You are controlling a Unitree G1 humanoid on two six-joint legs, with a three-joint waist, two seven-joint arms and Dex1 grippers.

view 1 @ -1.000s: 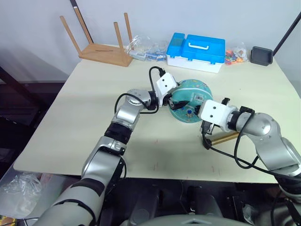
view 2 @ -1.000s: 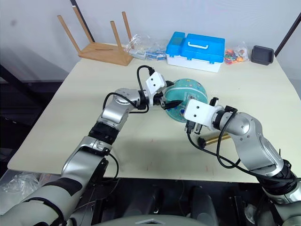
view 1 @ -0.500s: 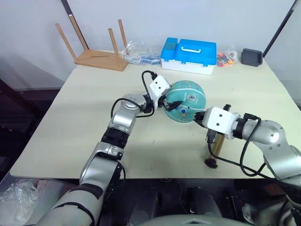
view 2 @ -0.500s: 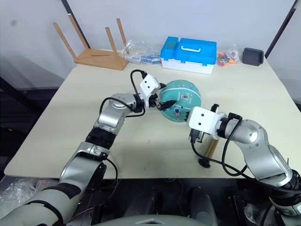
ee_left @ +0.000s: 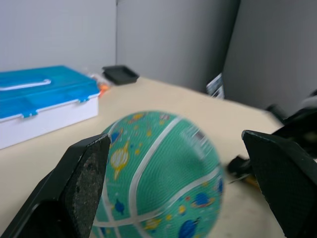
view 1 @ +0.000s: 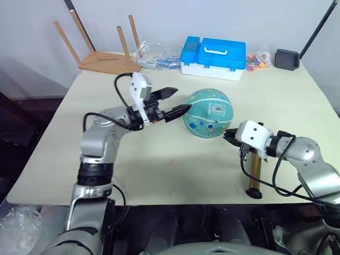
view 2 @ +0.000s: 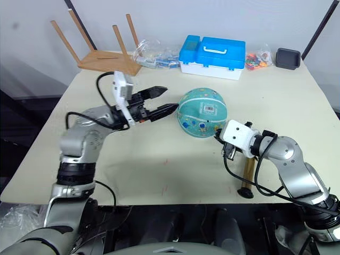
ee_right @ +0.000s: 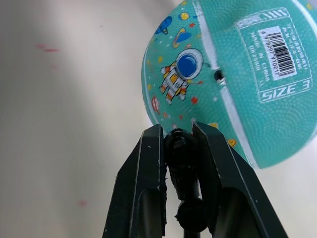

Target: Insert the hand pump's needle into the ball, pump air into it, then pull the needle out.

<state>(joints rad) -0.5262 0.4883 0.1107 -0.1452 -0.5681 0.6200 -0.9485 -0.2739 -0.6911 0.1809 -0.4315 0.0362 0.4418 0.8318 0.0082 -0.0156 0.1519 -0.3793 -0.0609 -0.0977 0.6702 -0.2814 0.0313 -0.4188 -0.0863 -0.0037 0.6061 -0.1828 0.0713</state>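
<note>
The teal ball (view 1: 208,113) rests on the table (view 1: 159,159) near its middle, white barcode label (ee_right: 270,49) facing up. My left gripper (view 1: 178,101) hovers open just left of the ball, fingers (ee_left: 84,183) spread wide and apart from it. My right gripper (view 1: 229,135) is at the ball's lower right, shut on the needle's black fitting (ee_right: 181,148). The needle's metal pin is hidden. The ball's small dark valve hole (ee_right: 218,75) has nothing in it. The amber hand pump (view 1: 254,170) lies on the table, its black handle (view 1: 255,192) towards the front edge.
A blue-and-white plastic case (view 1: 212,51) stands at the back. To its left lie clear bags (view 1: 156,53) and an upturned wooden stool (view 1: 101,56). At the back right are colourful bits (view 1: 256,58) and a black tray (view 1: 287,57).
My left gripper has come off the ball and drawn back to the left. The right gripper has pulled slightly away from the ball. The pump has shifted right. The camera has moved.
</note>
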